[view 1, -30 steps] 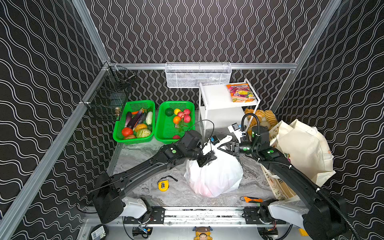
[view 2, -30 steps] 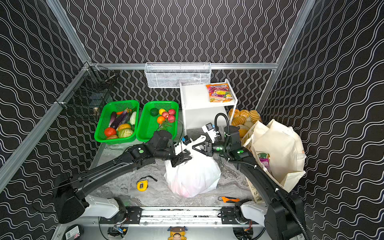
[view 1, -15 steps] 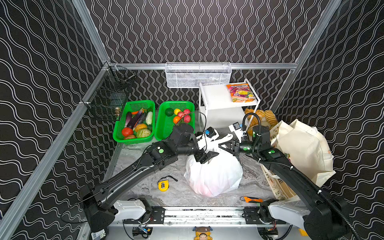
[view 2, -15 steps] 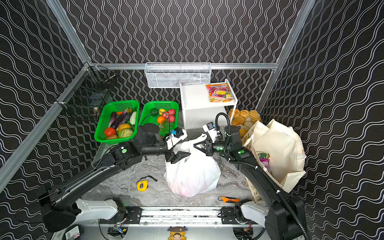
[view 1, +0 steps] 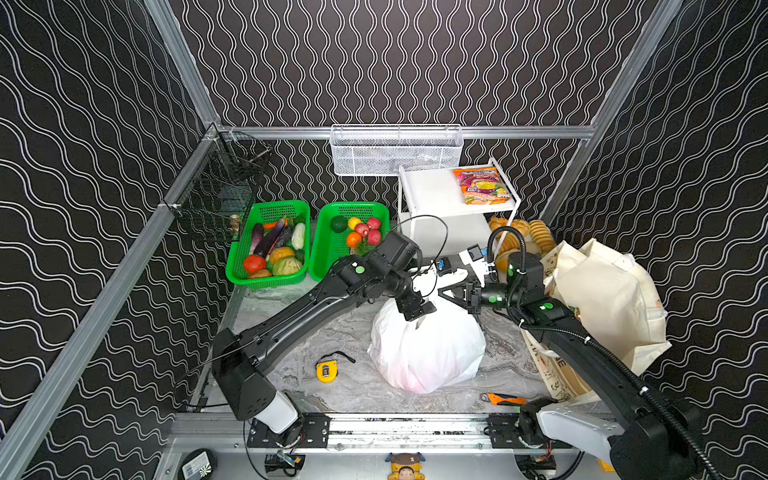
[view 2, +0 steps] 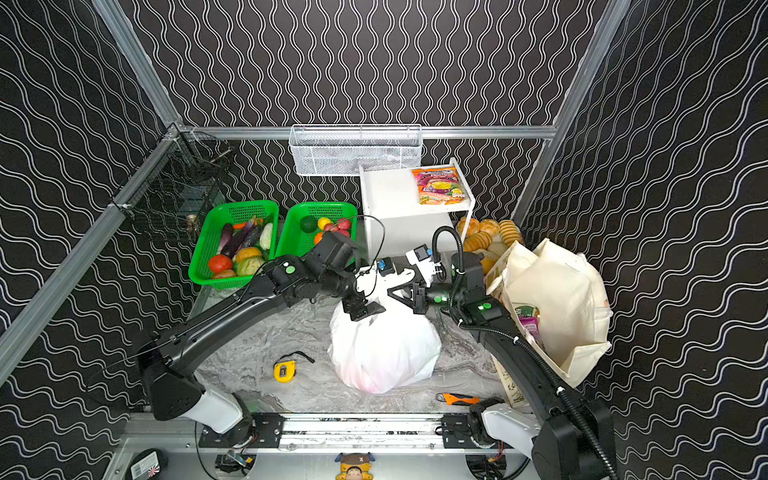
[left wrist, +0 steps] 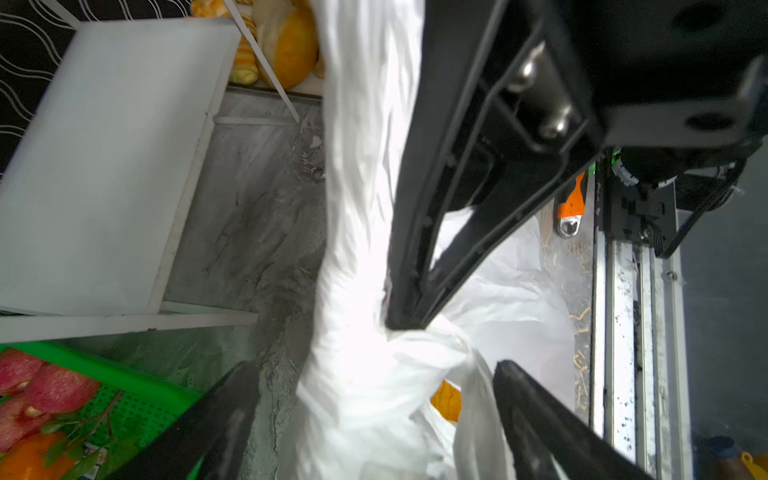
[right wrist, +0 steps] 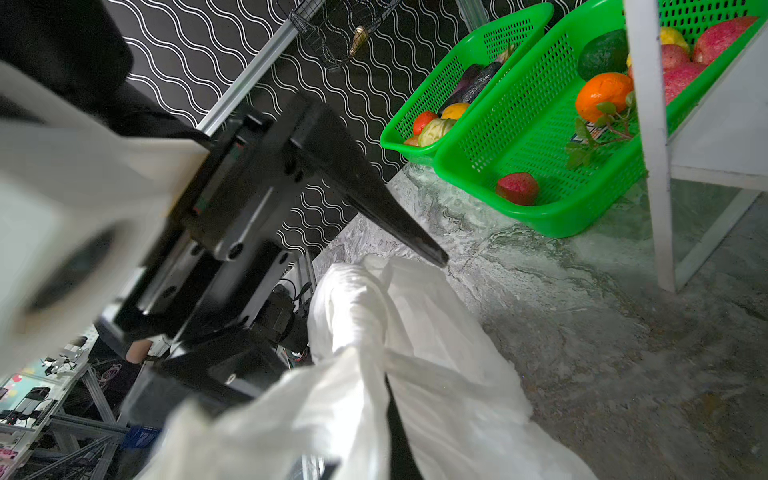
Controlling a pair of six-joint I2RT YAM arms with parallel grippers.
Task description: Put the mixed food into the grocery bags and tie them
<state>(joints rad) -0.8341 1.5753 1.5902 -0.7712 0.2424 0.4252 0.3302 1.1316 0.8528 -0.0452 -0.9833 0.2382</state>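
The white plastic grocery bag (view 1: 428,349) (view 2: 384,349) sits full in the middle of the table. Its twisted handle (left wrist: 361,208) runs up from a knot at its top. My left gripper (view 1: 417,309) (left wrist: 374,370) is open, its fingers on either side of the bunched bag top, gripping nothing. My right gripper (view 1: 446,291) (right wrist: 390,415) is shut on a white handle strip. An orange item (left wrist: 446,401) shows through a gap in the bag. The cream tote (view 1: 602,299) stands at the right; a green can (view 2: 524,311) and a purple packet (view 2: 530,328) lie inside it.
Two green baskets (view 1: 266,284) (view 1: 324,257) of toy produce sit at the back left. A white shelf (view 1: 428,191) carries a snack packet (view 1: 482,185), with bread (view 1: 523,232) beside it. A yellow tape measure (view 1: 327,370) and an orange cutter (view 1: 503,400) lie near the front edge.
My left gripper's jaws have stayed open by the bag's top while its arm shifted. The right gripper has stayed by the bag's top, closed on the handle.
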